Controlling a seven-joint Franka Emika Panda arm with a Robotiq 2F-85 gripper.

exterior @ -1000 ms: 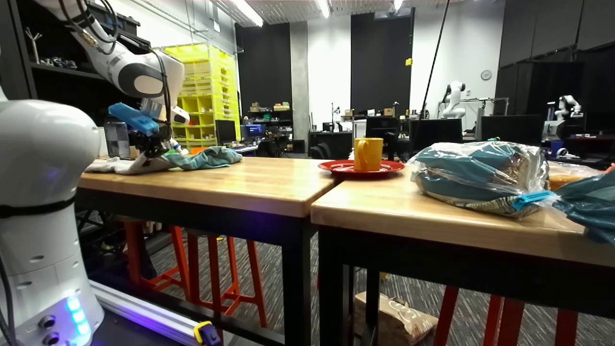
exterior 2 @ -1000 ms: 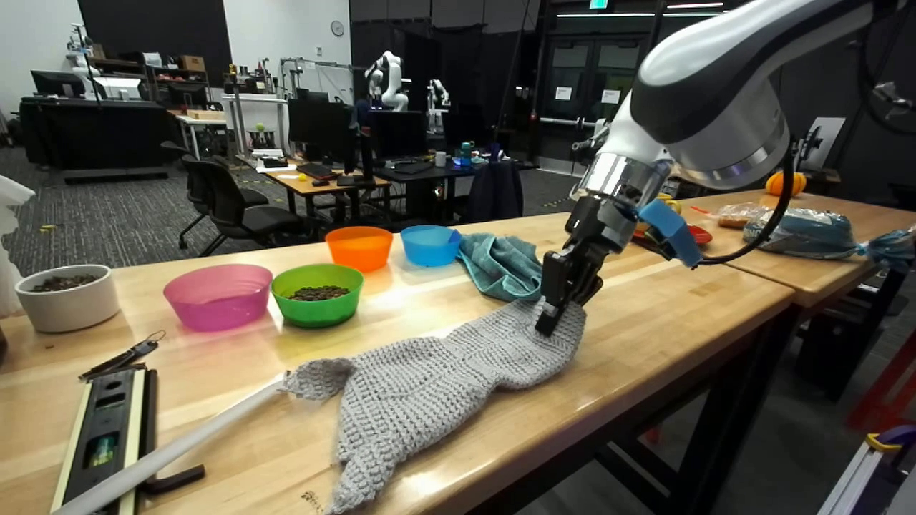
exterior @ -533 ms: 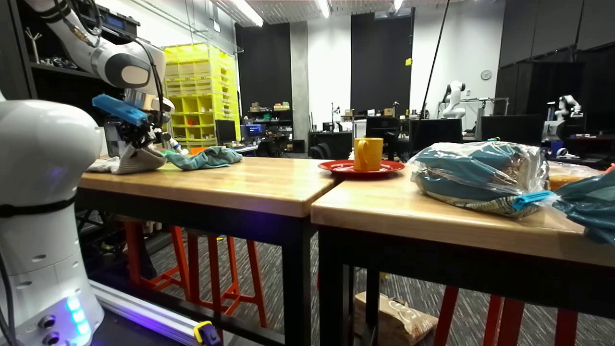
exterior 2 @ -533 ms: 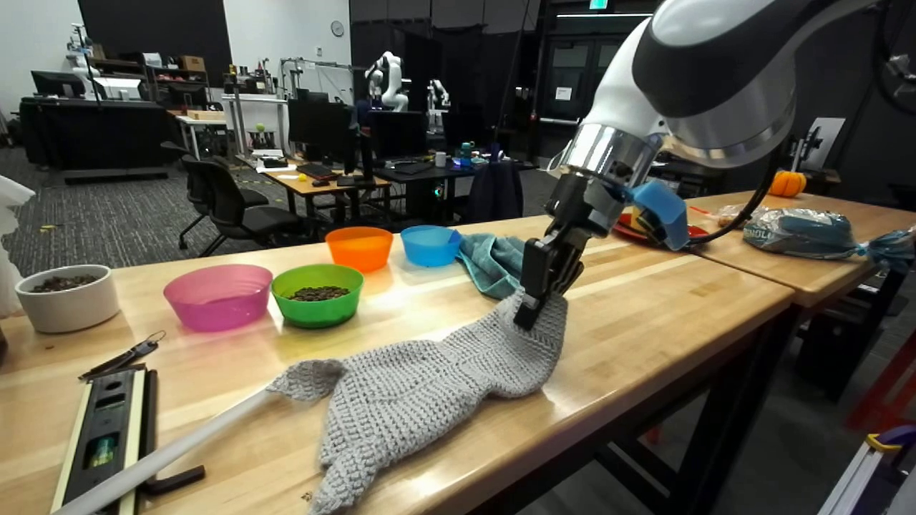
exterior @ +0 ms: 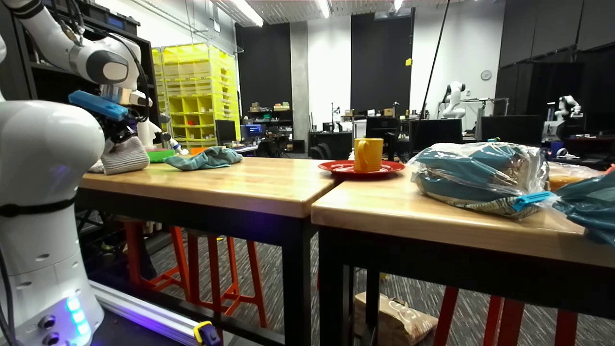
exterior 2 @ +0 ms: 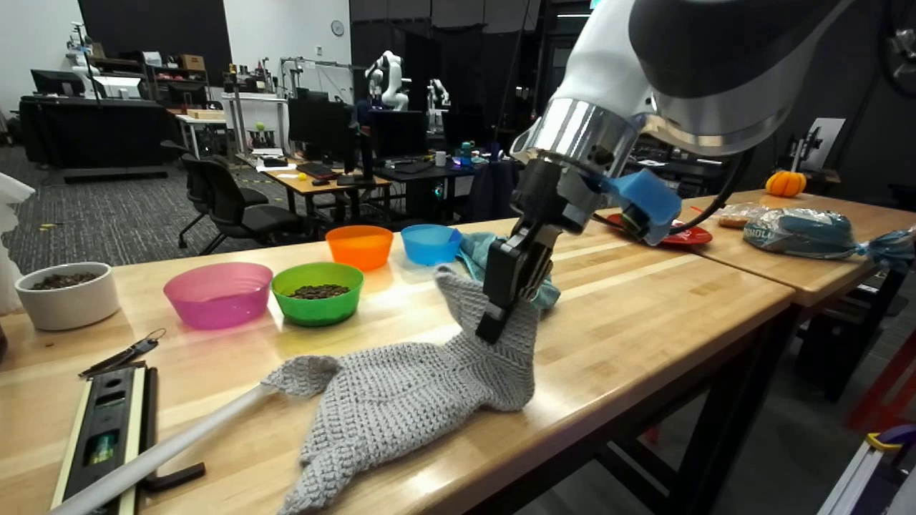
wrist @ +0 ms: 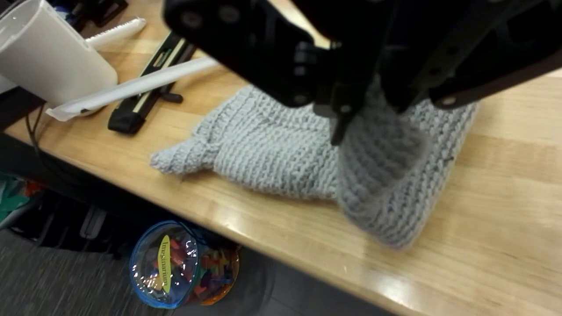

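Note:
A grey knitted cloth [exterior 2: 401,393] lies along the table near its front edge. My gripper [exterior 2: 501,318] is shut on the cloth's far end, pinching a raised fold above the tabletop, and a pointed flap stands up beside the fingers. In the wrist view, the bunched fold of the grey cloth [wrist: 281,149] sits between the dark fingers [wrist: 340,129] and hangs below them. Part of the grey cloth [exterior: 126,156] shows behind the robot's base in an exterior view. Just behind the gripper lies a crumpled teal cloth [exterior 2: 547,295], partly hidden by it.
Pink [exterior 2: 218,300], green [exterior 2: 318,311], orange [exterior 2: 359,249] and blue [exterior 2: 431,247] bowls stand behind the cloth. A white tube [exterior 2: 164,447] crosses a level [exterior 2: 107,422]. Farther along are a red plate [exterior: 331,166], a yellow mug [exterior: 369,156] and bagged bread [exterior: 480,175].
My gripper has moved left in both exterior views, drawing the held end of the grey cloth along. That end now folds up higher, and more of the teal cloth is hidden in one exterior view.

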